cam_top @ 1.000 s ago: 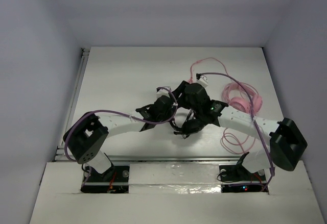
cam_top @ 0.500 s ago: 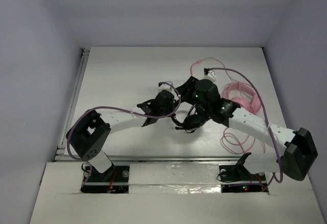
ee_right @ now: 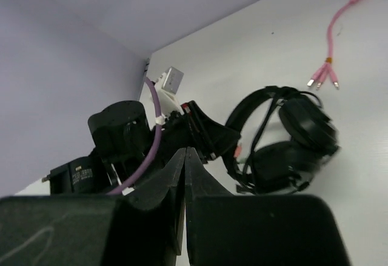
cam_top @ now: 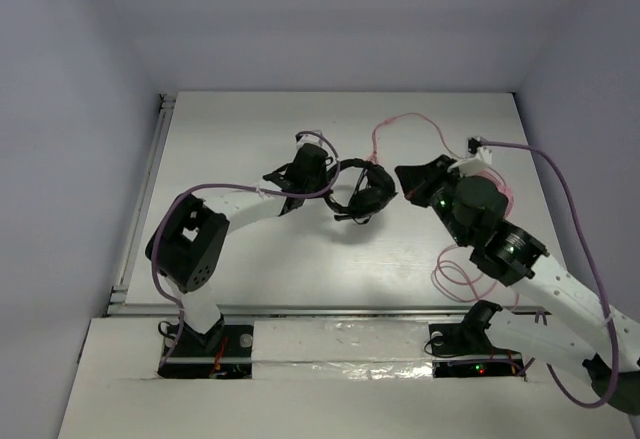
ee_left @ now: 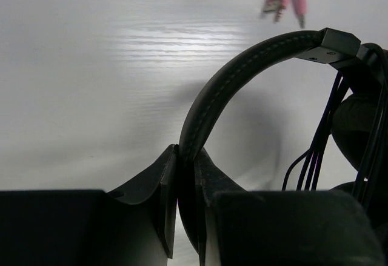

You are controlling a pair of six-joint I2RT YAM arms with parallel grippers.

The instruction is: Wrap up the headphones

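The black headphones [cam_top: 365, 195] hang mid-table, held by the headband [ee_left: 242, 66]. My left gripper [cam_top: 335, 174] is shut on that band, whose strip sits pinched between the jaws [ee_left: 185, 154]. Several strands of thin black cable [ee_left: 321, 133] run down beside an earcup [ee_left: 357, 126]. My right gripper [cam_top: 405, 179] is to the right of the headphones, apart from them. It is shut with nothing between its fingers [ee_right: 185, 152]. In the right wrist view the headphones [ee_right: 291, 145] lie ahead, with the left gripper [ee_right: 212, 134] on their band.
Pink cable loops [cam_top: 447, 281] lie on the table at the right, partly under my right arm. More pink cable [cam_top: 385, 131] runs toward the back, ending in pink plugs [ee_right: 321, 78]. A metal rail [cam_top: 150, 189] lines the left edge. Walls enclose three sides.
The right gripper let go, pulled back to the right and shut empty. The left arm carried the headphones farther from the bases.
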